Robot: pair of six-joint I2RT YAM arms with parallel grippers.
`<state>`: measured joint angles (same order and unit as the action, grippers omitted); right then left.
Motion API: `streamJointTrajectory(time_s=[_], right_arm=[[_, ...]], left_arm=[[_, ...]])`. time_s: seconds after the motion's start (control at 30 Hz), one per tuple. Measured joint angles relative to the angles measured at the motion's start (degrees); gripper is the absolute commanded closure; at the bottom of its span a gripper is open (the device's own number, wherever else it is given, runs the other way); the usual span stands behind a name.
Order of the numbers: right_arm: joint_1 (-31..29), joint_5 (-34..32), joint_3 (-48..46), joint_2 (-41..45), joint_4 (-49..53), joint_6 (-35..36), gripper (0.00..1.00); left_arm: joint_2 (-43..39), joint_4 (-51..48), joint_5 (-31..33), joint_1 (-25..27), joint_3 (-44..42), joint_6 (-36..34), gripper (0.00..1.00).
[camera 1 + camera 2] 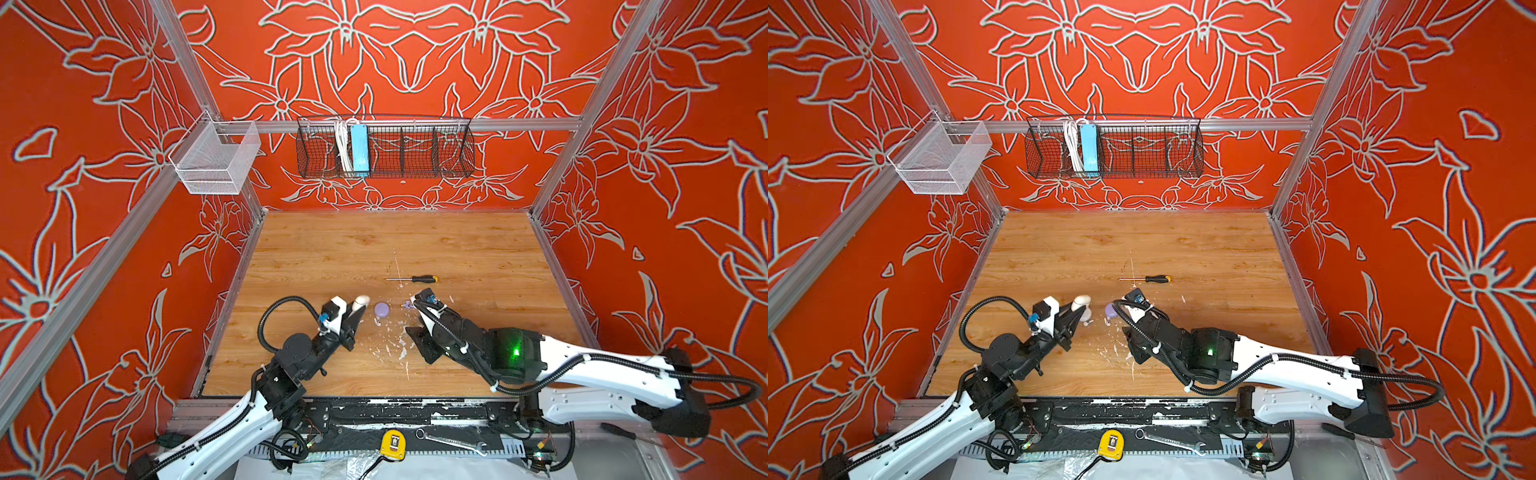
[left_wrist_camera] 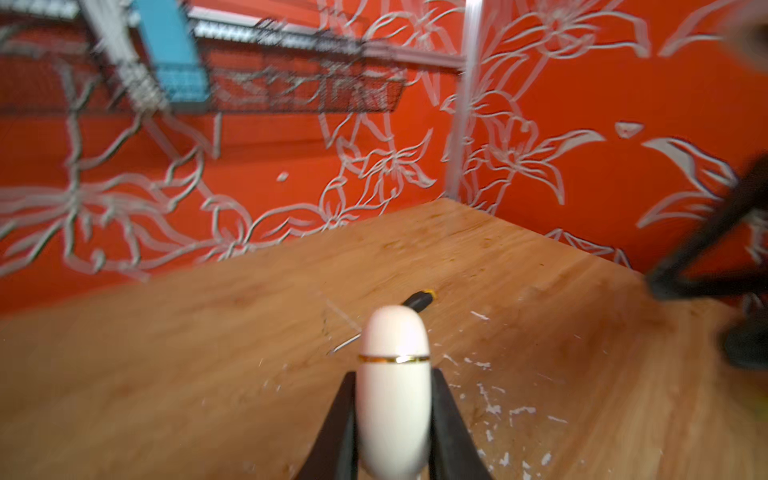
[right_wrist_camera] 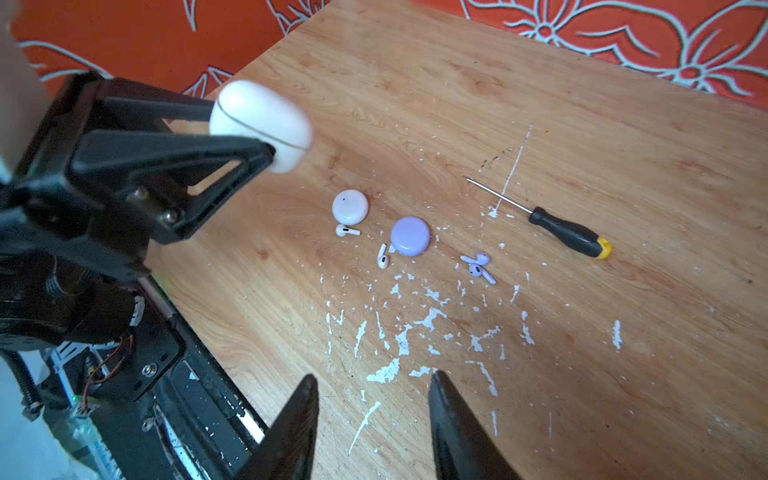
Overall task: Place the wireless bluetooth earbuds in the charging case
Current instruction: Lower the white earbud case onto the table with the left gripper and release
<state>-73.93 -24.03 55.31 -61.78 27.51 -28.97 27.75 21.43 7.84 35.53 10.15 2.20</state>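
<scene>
Jaws of the left gripper [image 2: 392,374] clamp the closed white charging case [image 2: 394,332] aloft, likely presenting it for opening; the right gripper [image 3: 373,376] hangs part-open and empty. Earbuds [image 3: 347,230] lie loose near the middle of the table [image 3: 540,104].

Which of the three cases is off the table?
The white capsule case with the gold band, held aloft by the left gripper. The round white case and lilac case lie on the table.
</scene>
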Motion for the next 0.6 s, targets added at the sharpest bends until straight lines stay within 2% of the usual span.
streamJointTrajectory(time_s=[0.13,0.23,0.3,0.43,0.6], right_arm=[[0.0,-0.9,-0.7,0.2,0.4,-1.2,0.55],[0.1,-0.9,-1.6,-0.1,0.6,-1.8,0.55],[0.1,-1.0,-1.9,-0.3,0.8,-2.2,0.55],[0.1,-1.0,-2.9,-0.7,0.7,-3.0,0.54],[0.1,-1.1,-4.5,-1.6,0.7,-3.8,0.53]], left_arm=[[9.6,-2.8,2.0,-8.0,3.0,9.1,1.0],[17.2,-6.6,1.3,-10.9,6.7,13.3,1.0],[22.4,-8.7,-0.6,-12.7,9.7,15.7,1.0],[34.3,-9.9,-7.1,-19.8,15.0,21.1,1.0],[41.1,-9.1,-12.6,-25.7,14.9,25.7,1.0]])
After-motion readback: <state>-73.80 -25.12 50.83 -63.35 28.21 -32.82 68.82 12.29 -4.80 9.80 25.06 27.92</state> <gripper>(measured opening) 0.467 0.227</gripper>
